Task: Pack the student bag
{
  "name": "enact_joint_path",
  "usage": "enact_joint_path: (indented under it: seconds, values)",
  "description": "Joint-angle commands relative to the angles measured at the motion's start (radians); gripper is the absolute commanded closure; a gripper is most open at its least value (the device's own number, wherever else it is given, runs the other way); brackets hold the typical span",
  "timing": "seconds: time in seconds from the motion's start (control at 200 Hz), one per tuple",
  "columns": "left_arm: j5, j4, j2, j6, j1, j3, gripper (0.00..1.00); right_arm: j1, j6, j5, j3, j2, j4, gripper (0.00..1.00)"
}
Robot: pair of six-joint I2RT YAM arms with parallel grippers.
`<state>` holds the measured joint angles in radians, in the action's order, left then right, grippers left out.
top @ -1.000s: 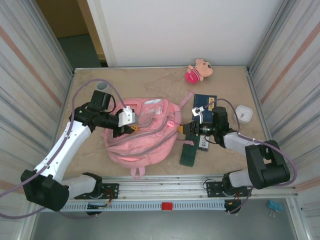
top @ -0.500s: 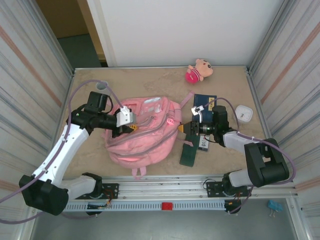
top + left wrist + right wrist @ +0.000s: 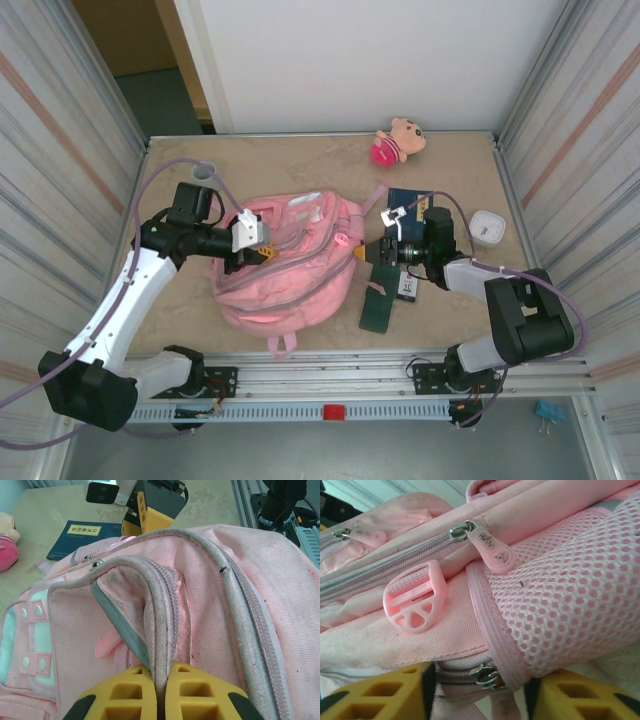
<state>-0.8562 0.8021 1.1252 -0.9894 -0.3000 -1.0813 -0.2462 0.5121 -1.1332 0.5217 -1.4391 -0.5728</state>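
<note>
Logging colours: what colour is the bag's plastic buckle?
Pink buckle, best in right wrist view.

Held left tool still, keeping the zipper seam of the student bag pinched. Pushed right tool forward, closer against the bag's side, with the mesh pocket edge between its fingers.

Beige stone-look tabletop; ribbed metal walls either side; white panel behind; even light.
</note>
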Motion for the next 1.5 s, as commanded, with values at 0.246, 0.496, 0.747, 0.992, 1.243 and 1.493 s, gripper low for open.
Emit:
enact_joint_path:
  seconds: [0.246,0.496,0.747,0.992,1.243,1.493]
  values:
    - [-0.039,-0.164,-0.062,0.034,0.008,0.039,1.00,0.013,0.002,-0.051,0.001,0.092,0.036,0.72]
    - [0.026,-0.192,-0.069,0.049,0.009,0.054,1.00,0.015,-0.031,-0.040,0.027,0.110,0.135,0.65]
    - [0.071,-0.218,-0.078,0.063,0.009,0.067,1.00,0.016,-0.041,-0.027,0.026,0.123,0.190,0.84]
    - [0.151,-0.255,-0.087,0.102,0.009,0.079,1.00,0.015,-0.052,0.003,0.029,0.155,0.266,0.76]
    - [0.169,-0.281,-0.094,0.121,0.009,0.096,1.00,0.008,-0.060,0.030,0.019,0.192,0.312,0.94]
    - [0.361,-0.343,-0.094,0.230,-0.053,0.102,1.00,-0.059,-0.095,0.192,0.051,0.272,0.472,1.00]
